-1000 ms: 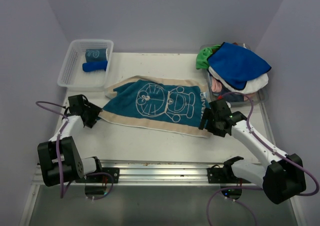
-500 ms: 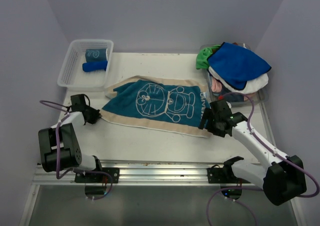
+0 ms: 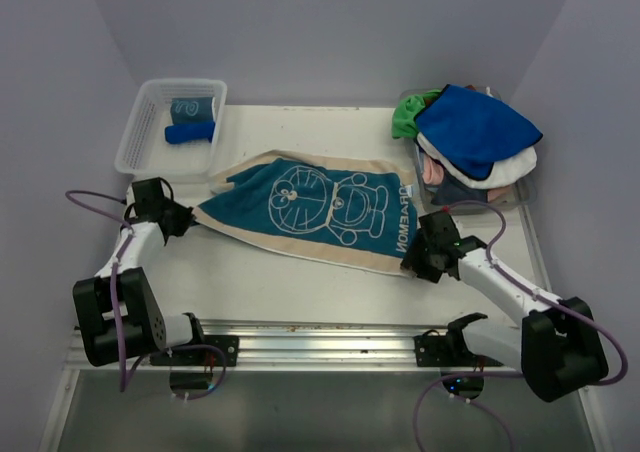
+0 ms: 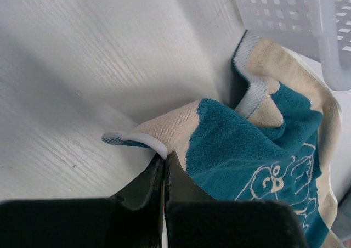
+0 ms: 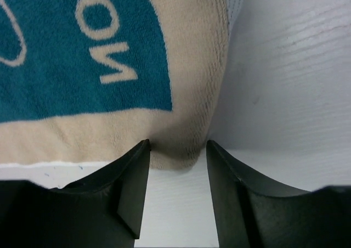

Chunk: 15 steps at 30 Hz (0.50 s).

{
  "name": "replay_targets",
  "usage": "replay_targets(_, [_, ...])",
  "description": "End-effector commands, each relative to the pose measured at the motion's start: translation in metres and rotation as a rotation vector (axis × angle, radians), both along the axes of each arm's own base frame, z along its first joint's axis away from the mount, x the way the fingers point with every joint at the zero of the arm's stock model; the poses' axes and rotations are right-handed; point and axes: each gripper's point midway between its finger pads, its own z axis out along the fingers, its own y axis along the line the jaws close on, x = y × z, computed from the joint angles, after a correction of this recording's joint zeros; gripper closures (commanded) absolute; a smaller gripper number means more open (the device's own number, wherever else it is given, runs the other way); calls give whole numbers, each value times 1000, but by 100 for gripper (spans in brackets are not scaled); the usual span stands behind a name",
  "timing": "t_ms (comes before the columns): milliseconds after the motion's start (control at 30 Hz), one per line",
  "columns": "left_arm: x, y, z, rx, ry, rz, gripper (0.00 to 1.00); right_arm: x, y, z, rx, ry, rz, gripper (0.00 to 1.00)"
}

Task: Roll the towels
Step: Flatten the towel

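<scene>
A white mesh basket (image 3: 133,137) sat at about ten o'clock on the white table (image 3: 300,277), near the left wall. A metal rail (image 3: 320,332) ran along the table's six o'clock edge. Pale lilac walls (image 3: 330,32) closed in three sides.

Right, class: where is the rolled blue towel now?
Top view: the rolled blue towel lies inside the mesh basket at the far left corner of the table, beside a teal roll.

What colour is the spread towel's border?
The towel's border is beige; best seen in the right wrist view.
</scene>
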Motion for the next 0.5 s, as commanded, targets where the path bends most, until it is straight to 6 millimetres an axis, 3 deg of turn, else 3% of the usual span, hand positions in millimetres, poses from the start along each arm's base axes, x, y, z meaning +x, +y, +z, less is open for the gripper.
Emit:
replay_targets(0, [5, 4, 11, 14, -18, -15, 100, 37, -1, 4, -29, -87, -34, 52])
replay_targets(33, [6, 3, 13, 12, -19, -17, 100, 38, -2, -8, -49, -50, -31, 64])
replay_targets(133, [10, 2, 18, 5, -29, -26, 100, 60, 1, -6, -65, -66, -22, 100])
replay_targets(233, [21, 4, 31, 8, -49, -30, 100, 95, 7, 24, -76, -138, 4, 100])
replay_targets(267, [26, 4, 35, 4, -50, -34, 100, 120, 9, 58, -92, -213, 16, 100])
replay_targets(300, [43, 8, 61, 19, -105, -42, 100, 134, 10, 77, -99, -247, 28, 100])
replay_targets(333, [50, 8, 74, 20, -120, -54, 100, 148, 11, 99, -106, -288, 36, 100])
replay_targets(367, [58, 11, 84, 28, -131, -60, 100, 170, 11, 148, -120, -374, 46, 100])
replay_targets(400, [76, 18, 125, 59, -206, -62, 100, 179, 10, 169, -124, -408, 53, 100])
replay_targets(433, [78, 22, 137, 63, -208, -57, 100, 193, 13, 216, -113, -506, 52, 100])
replay_targets(467, [87, 27, 168, 85, -268, -56, 100, 192, 9, 228, -141, -513, 75, 100])
